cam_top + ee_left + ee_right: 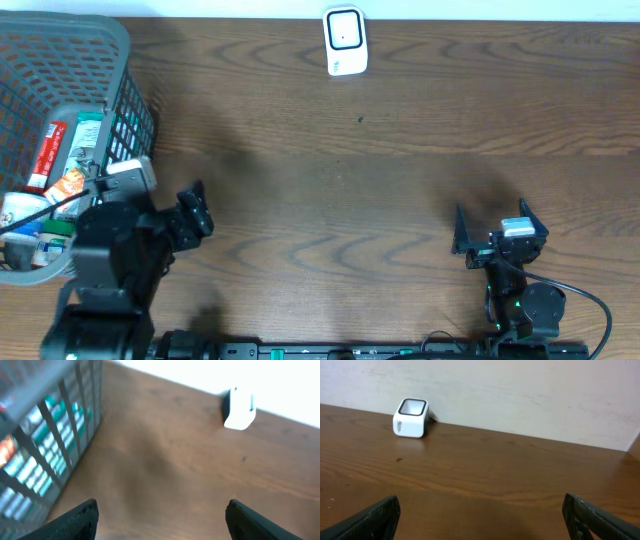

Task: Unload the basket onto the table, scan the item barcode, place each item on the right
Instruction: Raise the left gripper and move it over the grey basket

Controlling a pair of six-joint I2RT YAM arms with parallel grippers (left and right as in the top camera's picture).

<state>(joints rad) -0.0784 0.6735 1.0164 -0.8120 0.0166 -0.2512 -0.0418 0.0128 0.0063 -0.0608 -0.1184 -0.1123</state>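
Nothing here reads clearly for you: packets (58,160) in the basket (122,50) carry coloured print, perhaps brand labels, but too blurred to make out.

Looks like a lab mock-up of a shop checkout where I'm mounted: bare wooden table (330,190) against a plain white wall (520,395), small white barcode scanner (345,42) at the far edge, grey plastic shopping basket (128,100) stuffed with packaged groceries (62,165) on my left.
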